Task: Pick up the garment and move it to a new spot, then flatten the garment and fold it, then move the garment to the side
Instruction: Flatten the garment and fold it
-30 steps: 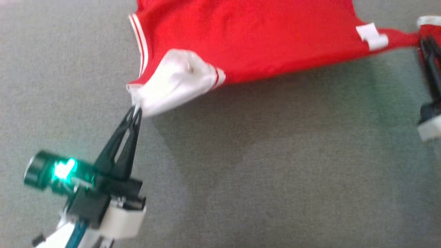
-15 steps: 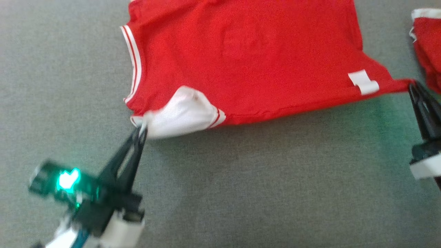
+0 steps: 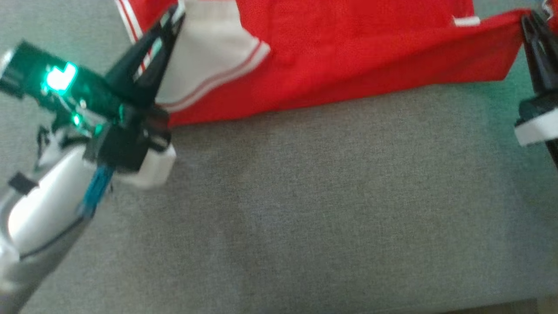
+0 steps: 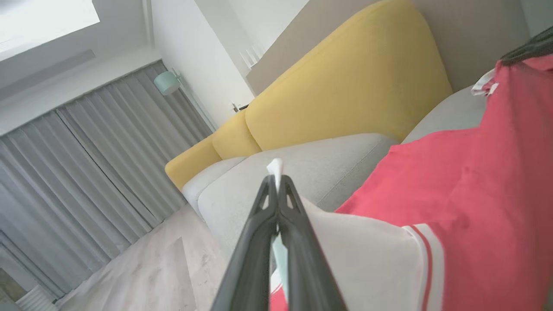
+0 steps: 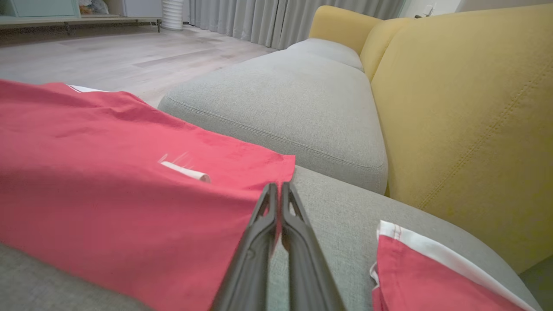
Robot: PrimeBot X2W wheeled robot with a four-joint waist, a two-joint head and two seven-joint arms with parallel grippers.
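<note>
The left pincer [image 3: 175, 14] is clamped on the edge of the white sleeve [image 3: 205, 56] of the garment [image 3: 348, 43]. In the left wrist view a sliver of white cloth sticks out past the closed tips of the pincer [image 4: 276, 183]. The right pincer [image 3: 527, 21] is pressed together on the garment's red corner, and the cloth is drawn taut between the two.

The garment hangs lifted along its near edge above the grey sofa seat [image 3: 348, 196].

The wrist views add the sofa's yellow back [image 4: 345, 77], grey curtains [image 4: 86, 172], a pale green lamp [image 4: 166, 82] and a wood floor [image 5: 129, 52]. The right wrist view, behind its pincer [image 5: 280, 190], shows another red piece with white trim [image 5: 414, 276] lying on the seat. I cannot tell whether it belongs to the same garment.

A small white tag [image 5: 185, 171] sits near the held corner; its print is too small to read.

The pale left forearm [image 3: 43, 209] rises from the lower left, with a green light [image 3: 59, 78] at the wrist. The right wrist [image 3: 536, 126] enters at the right edge, fingers pointing up.
</note>
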